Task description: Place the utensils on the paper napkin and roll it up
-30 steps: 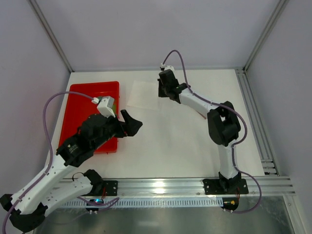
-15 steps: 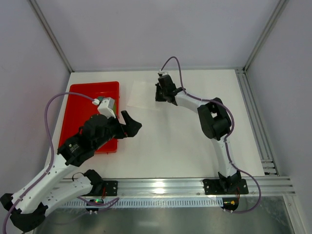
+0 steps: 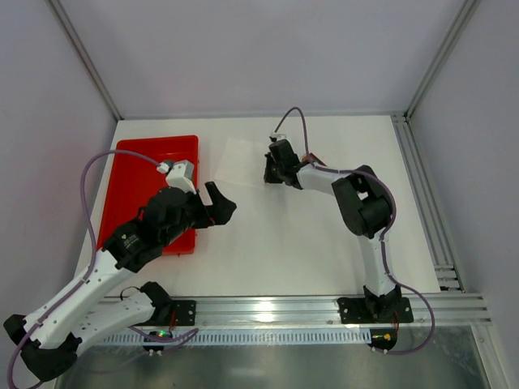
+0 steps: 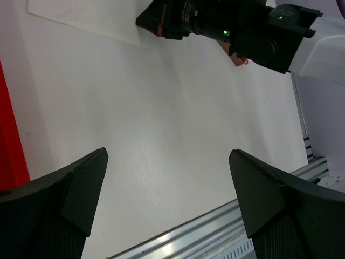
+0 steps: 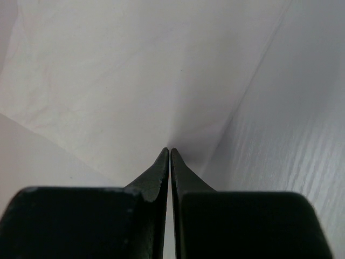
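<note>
Paper napkin [image 3: 241, 160] lying mostly flat on the bench [image 3: 284, 235], spreading ahead of the right tool [image 5: 167, 152] and pinched at the corner nearest it. Clenching tight there, tips pressed together with no gap, paper rising in a crease on either side of them. Hanging released and empty high above the bench, left tool [image 3: 220, 200] gaping wide, red tray [image 3: 154, 150] sitting off to its left, napkin well ahead of it. Not showing utensils clearly in any view, so not placing them with confidence.

Risking a tear first: dragging or lifting such thin paper by one corner, with the rest clinging to the bench, probably ripping it right at the pinch. Risking a crumple too: pushing forward instead of pulling back, likely buckling the sheet under the tips. Possibly slipping free as well, given so little paper caught. Rolling now, with no utensils seen lying on the sheet, probably ending in an empty roll.
</note>
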